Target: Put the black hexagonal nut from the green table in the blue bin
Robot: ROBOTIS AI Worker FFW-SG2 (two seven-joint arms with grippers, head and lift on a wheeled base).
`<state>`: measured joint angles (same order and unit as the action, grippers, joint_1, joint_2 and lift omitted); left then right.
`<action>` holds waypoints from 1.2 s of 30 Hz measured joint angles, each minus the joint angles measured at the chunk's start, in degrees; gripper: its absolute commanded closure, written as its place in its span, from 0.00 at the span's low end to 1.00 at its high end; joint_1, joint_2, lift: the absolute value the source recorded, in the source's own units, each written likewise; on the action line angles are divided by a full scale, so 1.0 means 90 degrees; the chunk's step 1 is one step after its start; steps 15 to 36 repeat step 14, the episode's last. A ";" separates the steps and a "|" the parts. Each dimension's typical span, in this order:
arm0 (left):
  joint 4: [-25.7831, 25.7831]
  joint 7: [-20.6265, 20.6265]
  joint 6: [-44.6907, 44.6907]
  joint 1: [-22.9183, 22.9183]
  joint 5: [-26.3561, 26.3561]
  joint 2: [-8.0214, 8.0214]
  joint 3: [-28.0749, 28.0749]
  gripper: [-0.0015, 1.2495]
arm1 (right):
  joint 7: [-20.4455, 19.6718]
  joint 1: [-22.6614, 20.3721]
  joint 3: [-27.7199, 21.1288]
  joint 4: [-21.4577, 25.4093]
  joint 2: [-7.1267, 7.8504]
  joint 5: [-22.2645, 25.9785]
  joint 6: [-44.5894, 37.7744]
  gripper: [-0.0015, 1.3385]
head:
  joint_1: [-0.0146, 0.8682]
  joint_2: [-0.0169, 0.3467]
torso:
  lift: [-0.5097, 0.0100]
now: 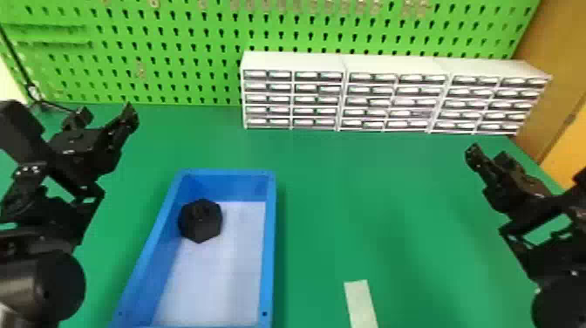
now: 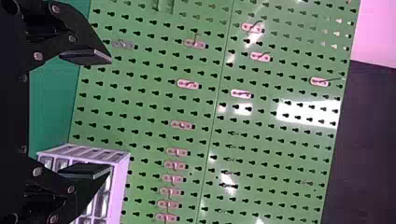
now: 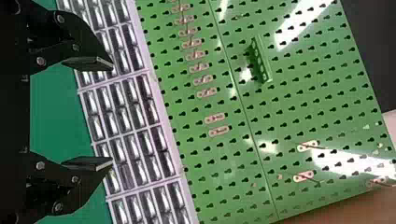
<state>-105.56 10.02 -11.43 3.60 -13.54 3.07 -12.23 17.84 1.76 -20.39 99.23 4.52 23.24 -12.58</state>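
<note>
Nut (image 1: pixel 199 222), black and hexagonal, is contained in the blue bin (image 1: pixel 270 244), set down on its pale floor toward the far end and close to the left wall; whether that wall is touched cannot be told. The bin itself is supported by the green counter (image 1: pixel 340 196), left of the middle in the head view. Left hand (image 1: pixel 105 114) is held above the counter, beyond the bin's left side, with its two fingers spread apart and nothing gripped between them. Right hand (image 1: pixel 488 155) is held well apart from the bin, over the right part of the counter, likewise unclenched and empty. To the right of the bin, near the lower edge of the head view, a pale strip (image 1: pixel 361 303) is laid on the counter. Along the counter's back, toward the right, white drawer units (image 1: pixel 394 65) are lined up side by side, each fitted with stacked rows of small drawers. Behind them a green pegboard (image 1: pixel 174 56) is stood upright, pierced with keyhole-shaped slots and hung with small hooks. By the right wrist view, a green slotted holder (image 3: pixel 261 60) is also shown mounted on the pegboard.
</note>
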 measured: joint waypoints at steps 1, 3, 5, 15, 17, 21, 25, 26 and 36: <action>0.0000 0.0000 0.0000 0.0000 0.0000 0.0000 0.0000 0.35 | 0.0000 0.0000 0.0001 0.0000 -0.0002 -0.0003 0.0000 0.40 | 0.80 0.07 | 0.79; 0.0000 0.0000 0.0000 0.0000 0.0000 0.0000 0.0000 0.35 | 0.0000 0.0000 0.0004 0.0000 -0.0004 -0.0008 0.0000 0.40 | 0.80 0.07 | 0.79; 0.0000 0.0000 0.0000 0.0000 0.0000 0.0000 0.0001 0.35 | 0.0000 0.0000 0.0005 0.0000 -0.0005 -0.0012 0.0001 0.40 | 0.80 0.07 | 0.79; 0.0000 -0.0013 0.0000 -0.0017 0.0000 0.0000 0.0002 0.35 | 0.0000 0.0000 -0.0013 0.0000 -0.0038 -0.0036 0.0001 0.40 | 0.80 0.07 | 0.79; 0.0000 -0.0013 0.0000 -0.0017 0.0000 0.0000 0.0002 0.35 | 0.0000 0.0000 -0.0013 0.0000 -0.0038 -0.0036 0.0001 0.40 | 0.80 0.07 | 0.79; 0.0000 -0.0013 0.0000 -0.0017 0.0000 0.0000 0.0002 0.35 | 0.0000 0.0000 -0.0013 0.0000 -0.0038 -0.0036 0.0001 0.40 | 0.80 0.07 | 0.79; 0.0000 -0.0013 0.0000 -0.0017 0.0000 0.0000 0.0002 0.35 | 0.0000 0.0000 -0.0013 0.0000 -0.0038 -0.0036 0.0001 0.40 | 0.80 0.07 | 0.79; 0.0000 -0.0013 0.0000 -0.0017 0.0000 0.0000 0.0002 0.35 | 0.0000 0.0000 -0.0013 0.0000 -0.0038 -0.0036 0.0001 0.40 | 0.80 0.07 | 0.79; 0.0000 -0.0013 0.0000 -0.0017 0.0000 0.0000 0.0002 0.35 | 0.0000 0.0000 -0.0013 0.0000 -0.0038 -0.0036 0.0001 0.40 | 0.80 0.07 | 0.79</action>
